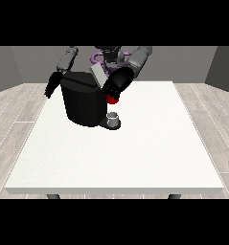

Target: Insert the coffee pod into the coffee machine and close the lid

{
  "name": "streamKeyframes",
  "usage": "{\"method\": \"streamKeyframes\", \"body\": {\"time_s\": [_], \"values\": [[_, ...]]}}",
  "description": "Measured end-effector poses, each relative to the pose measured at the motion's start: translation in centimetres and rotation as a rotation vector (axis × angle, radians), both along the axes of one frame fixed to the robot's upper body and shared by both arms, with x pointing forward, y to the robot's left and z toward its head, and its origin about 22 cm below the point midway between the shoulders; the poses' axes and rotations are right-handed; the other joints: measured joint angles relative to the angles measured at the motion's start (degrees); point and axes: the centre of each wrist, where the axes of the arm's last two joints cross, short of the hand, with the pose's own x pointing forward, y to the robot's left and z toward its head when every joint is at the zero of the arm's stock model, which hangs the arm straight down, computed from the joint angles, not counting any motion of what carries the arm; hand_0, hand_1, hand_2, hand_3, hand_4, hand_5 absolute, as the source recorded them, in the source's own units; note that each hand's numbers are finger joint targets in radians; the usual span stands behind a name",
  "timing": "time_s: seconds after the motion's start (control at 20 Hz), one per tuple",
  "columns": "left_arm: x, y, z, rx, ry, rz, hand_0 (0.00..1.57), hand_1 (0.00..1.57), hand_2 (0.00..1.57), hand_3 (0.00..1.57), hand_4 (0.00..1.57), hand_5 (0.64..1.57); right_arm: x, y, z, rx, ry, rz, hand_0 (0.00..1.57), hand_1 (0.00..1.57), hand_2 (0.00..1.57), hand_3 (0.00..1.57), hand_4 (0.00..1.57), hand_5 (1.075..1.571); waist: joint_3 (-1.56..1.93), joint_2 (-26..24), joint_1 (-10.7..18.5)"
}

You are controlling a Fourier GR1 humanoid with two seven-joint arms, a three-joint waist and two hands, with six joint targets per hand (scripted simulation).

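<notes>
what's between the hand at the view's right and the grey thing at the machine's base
In the front view, a red thing at the machine lies between the hand at the view's right and the grey thing; whether that is the pod is unclear.

Looked like bare test room: grey walls (20,62), pale wood-plank floor (10,119), lone white surface (116,158) carrying black coffee machine (85,103).

The coffee machine (85,103) hides little of the robot's body behind it. The hand at the view's right (117,83) is too small to tell how its fingers lie, and it partly covers a red thing at the machine (113,100).
</notes>
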Motion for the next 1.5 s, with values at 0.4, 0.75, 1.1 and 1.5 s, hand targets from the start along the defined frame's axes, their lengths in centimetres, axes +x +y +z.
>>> {"method": "streamKeyframes", "body": {"time_s": [0.4, 0.75, 1.1, 1.5], "values": [[-0.3, 0.7, 0.9, 0.066, -0.064, -0.008, 0.00, 0.00, 0.63, 0.51, 0.00, 1.571, 0.3, -0.1, 0.8, -0.012, -0.014, -0.004, 0.00, 0.00, 0.00, 0.00, 0.20, 1.571, 0.14, 0.95, 0.10], [-0.3, 1.2, 1.2, 0.075, -0.081, 0.012, 0.00, 0.00, 0.48, 0.38, 0.00, 1.571, 0.5, -0.2, 0.9, -0.021, -0.005, -0.016, 0.00, 0.00, 0.00, 0.00, 0.17, 1.571, 0.09, 0.66, 0.31], [0.1, 0.3, -1.3, 0.067, -0.029, 0.027, 0.00, 0.00, 0.00, 0.06, 0.00, 1.571, 0.2, -1.1, -0.9, 0.006, 0.048, -0.041, 0.00, 0.00, 0.00, 0.00, 0.00, 1.571, 0.09, -2.56, 2.80], [0.1, -1.5, -9.9, -0.001, 0.181, -0.032, 0.00, 0.00, 0.13, 0.00, 0.00, 1.571, -2.9, -3.7, -7.4, 0.030, 0.221, -0.109, 0.00, 0.00, 0.00, 0.00, 0.00, 1.571, 0.01, -13.75, 9.10]]}}
